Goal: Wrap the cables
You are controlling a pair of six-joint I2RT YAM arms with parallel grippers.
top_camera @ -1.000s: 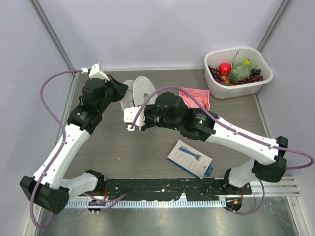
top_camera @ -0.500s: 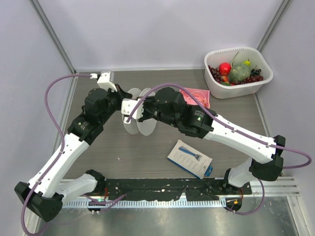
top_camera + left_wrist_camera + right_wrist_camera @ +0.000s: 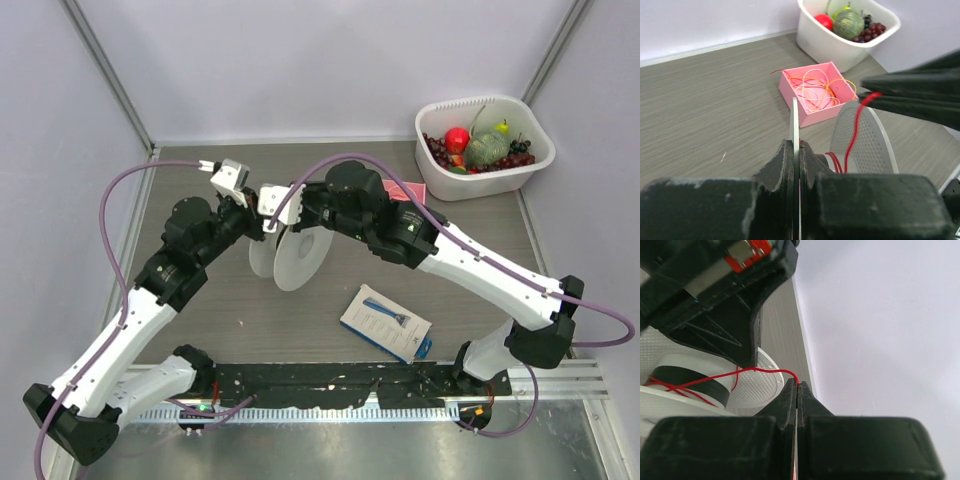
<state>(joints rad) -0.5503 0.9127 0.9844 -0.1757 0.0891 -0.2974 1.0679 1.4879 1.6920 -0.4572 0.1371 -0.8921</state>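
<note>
Since a second ago the right gripper (image 3: 283,213) has circled from the 6 o'clock side to the 12 o'clock side of the white plastic spool with perforated disc flanges (image 3: 300,258), which now sits nearer 6 o'clock. The left gripper (image 3: 250,222) meets it at 9 o'clock.

On the left wrist view, the jaws are clamped on the edge of one thin flange. The hair-fine red-orange wire (image 3: 854,131) rises from the hub to 2 o'clock, and more of it lies loose in the pink square box (image 3: 790,82) at 12 o'clock.

On the right wrist view, the jaws are pressed together on the wire, which arcs toward 9 o'clock onto the black hub (image 3: 687,386).

Winding well likely calls for gentle tension and a path between the flanges.
</note>
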